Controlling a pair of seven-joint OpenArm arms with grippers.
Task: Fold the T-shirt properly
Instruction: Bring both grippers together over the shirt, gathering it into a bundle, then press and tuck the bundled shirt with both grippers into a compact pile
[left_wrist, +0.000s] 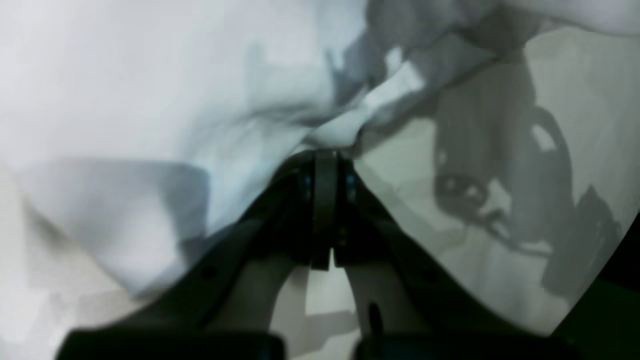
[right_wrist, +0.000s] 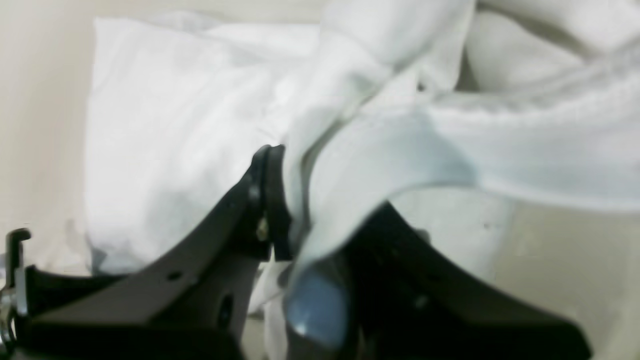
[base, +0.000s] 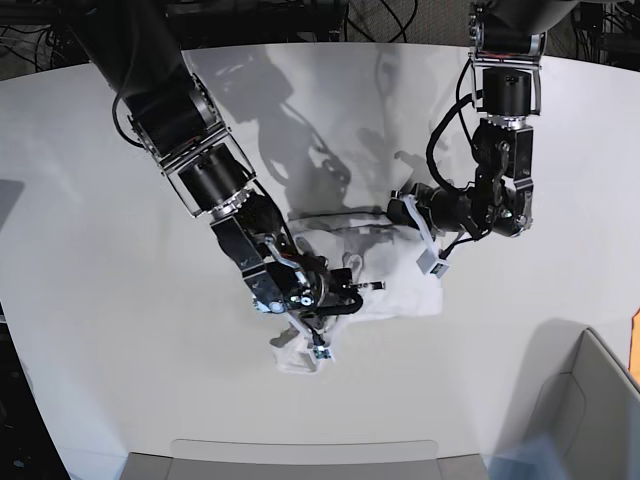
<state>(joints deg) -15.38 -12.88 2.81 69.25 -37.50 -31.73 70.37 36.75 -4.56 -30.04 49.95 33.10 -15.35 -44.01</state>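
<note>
White cotton, the T-shirt (base: 370, 275) is lying bunched near the middle of the desk (base: 100, 330), between both arms. The left end effector (left_wrist: 326, 150) is pinching a fold of it with jaws fully closed; the right end effector (right_wrist: 295, 200) is gripping a thicker bunch, jaws slightly apart. The left is holding still while only the right is moving, keeping the fabric taut. Collar, tag and sleeves are proving impossible to make out; both wrist views are blurring.
</note>
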